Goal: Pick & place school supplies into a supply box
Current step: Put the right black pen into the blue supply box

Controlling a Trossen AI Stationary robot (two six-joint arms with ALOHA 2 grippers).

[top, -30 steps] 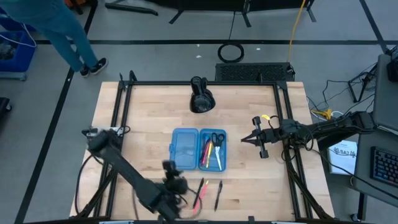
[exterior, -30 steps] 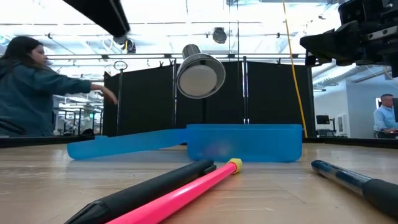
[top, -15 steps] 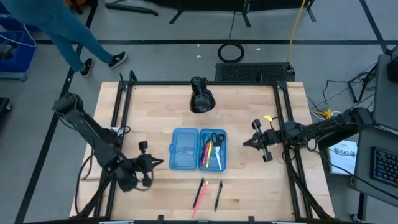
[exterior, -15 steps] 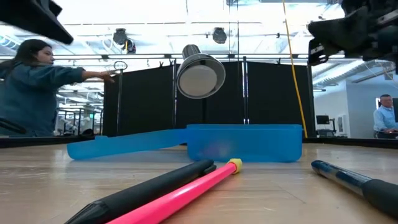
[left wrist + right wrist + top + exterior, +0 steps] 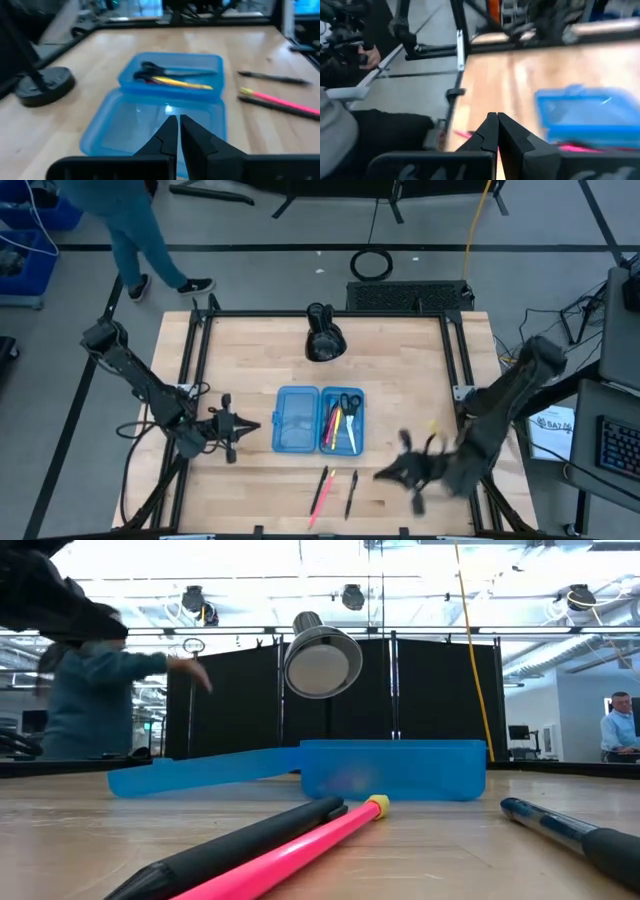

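The translucent light-blue supply box (image 5: 318,420) lies open on the table, its bare lid half (image 5: 150,122) toward the left. Its right half (image 5: 342,420) holds scissors (image 5: 155,70) and yellow, pink and red pens (image 5: 338,425). A pink pen (image 5: 322,490) with a black one beside it (image 5: 240,845), and a dark pen (image 5: 351,492), lie on the table near the near edge. My left gripper (image 5: 250,426) is shut just left of the box, pointing at it. My right gripper (image 5: 385,473), blurred, is shut to the right of the loose pens.
A black dome-shaped object (image 5: 322,340) stands at the table's far side, behind the box. Black frame rails (image 5: 195,360) run along the left and right edges. A person (image 5: 140,230) walks on the floor beyond the far left corner.
My left gripper has drawn away from the loose pens at the near edge, moving left and a little toward the far edge, ending left of the box. My right gripper has swung fast from right of the box toward the near edge and the loose pens. The person has walked on.
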